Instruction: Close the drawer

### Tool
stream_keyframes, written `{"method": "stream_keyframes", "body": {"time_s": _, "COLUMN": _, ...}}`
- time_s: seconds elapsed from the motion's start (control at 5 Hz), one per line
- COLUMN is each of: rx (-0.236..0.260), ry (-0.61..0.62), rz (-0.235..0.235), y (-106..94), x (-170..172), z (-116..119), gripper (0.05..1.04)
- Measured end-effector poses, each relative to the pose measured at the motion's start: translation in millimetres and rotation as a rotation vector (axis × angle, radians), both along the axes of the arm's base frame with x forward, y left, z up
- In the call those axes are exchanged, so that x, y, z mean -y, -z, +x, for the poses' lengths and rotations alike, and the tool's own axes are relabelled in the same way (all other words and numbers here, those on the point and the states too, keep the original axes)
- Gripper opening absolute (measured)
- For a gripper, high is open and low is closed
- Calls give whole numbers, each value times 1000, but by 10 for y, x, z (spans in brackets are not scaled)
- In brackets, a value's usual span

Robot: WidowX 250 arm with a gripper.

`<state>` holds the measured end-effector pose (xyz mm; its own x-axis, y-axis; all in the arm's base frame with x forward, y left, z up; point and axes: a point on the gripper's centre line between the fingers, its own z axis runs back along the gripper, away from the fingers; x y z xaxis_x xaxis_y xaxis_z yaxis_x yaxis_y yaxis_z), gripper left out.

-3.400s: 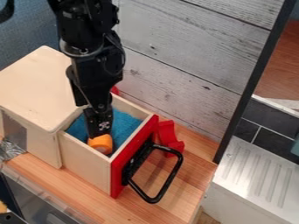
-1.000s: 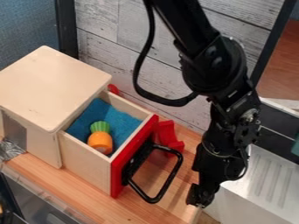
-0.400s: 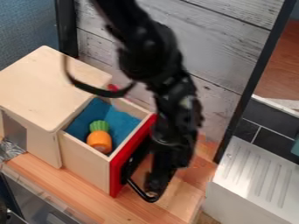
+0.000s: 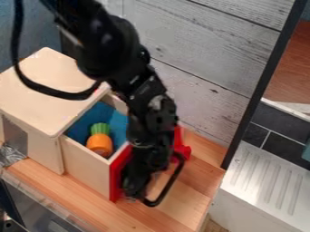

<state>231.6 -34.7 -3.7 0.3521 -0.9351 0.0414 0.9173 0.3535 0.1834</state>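
"Countertop of pale striped wood (image 4: 187, 199) underneath everything?"

"Yes. Slanting down over it from the upper left, a jointed black robot arm (image 4: 115, 50). Below, at left, a flat-topped cabinet of pale wood (image 4: 45, 90)."

"And the drawer?"

"Pale wooden drawer with a red front (image 4: 84, 167), sticking well out of the cabinet toward the lower right. Plainly open, so far from finished."

"Anything done, then?"

"Approach, probably. Black two-finger gripper (image 4: 133, 193) down low at the outer side of the red front, close beside the looped black handle (image 4: 174, 179). Well placed for a push, by the look of it, though contact hard to confirm."

"Open or closed at the jaws?"

"Cannot tell, dark against dark."

"And left to do?"

"Most of the push: inward, until flush with the cabinet."

"Smallest item?"

"Orange toy carrot with a green top (image 4: 100, 145), lying inside on blue lining (image 4: 112, 115). Low enough to ride in, most likely."
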Motion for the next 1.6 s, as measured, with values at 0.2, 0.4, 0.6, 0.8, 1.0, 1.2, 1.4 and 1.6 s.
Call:
{"method": "stream_keyframes", "body": {"time_s": 0.2, "rx": -8, "ry": -39, "rz": 7, "y": 13, "x": -152, "z": -10, "gripper": 1001}}
{"method": "stream_keyframes", "body": {"time_s": 0.4, "rx": -15, "ry": -55, "rz": 22, "y": 18, "x": -248, "z": -21, "gripper": 999}}
{"method": "stream_keyframes", "body": {"time_s": 0.6, "rx": -22, "ry": -86, "rz": 32, "y": 26, "x": -387, "z": -23, "gripper": 999}}
{"method": "stream_keyframes", "body": {"time_s": 0.8, "rx": -26, "ry": -123, "rz": 47, "y": 38, "x": -543, "z": 5, "gripper": 1000}}
{"method": "stream_keyframes", "body": {"time_s": 1.0, "rx": -35, "ry": -162, "rz": 64, "y": 41, "x": -719, "z": 9, "gripper": 1000}}
{"method": "stream_keyframes", "body": {"time_s": 1.2, "rx": -46, "ry": -224, "rz": 61, "y": 46, "x": -943, "z": -39, "gripper": 999}}
{"method": "stream_keyframes", "body": {"time_s": 1.4, "rx": -79, "ry": -227, "rz": 81, "y": 40, "x": -986, "z": -113, "gripper": 997}}
{"method": "stream_keyframes", "body": {"time_s": 1.6, "rx": -98, "ry": -239, "rz": 61, "y": 31, "x": -976, "z": -149, "gripper": 997}}
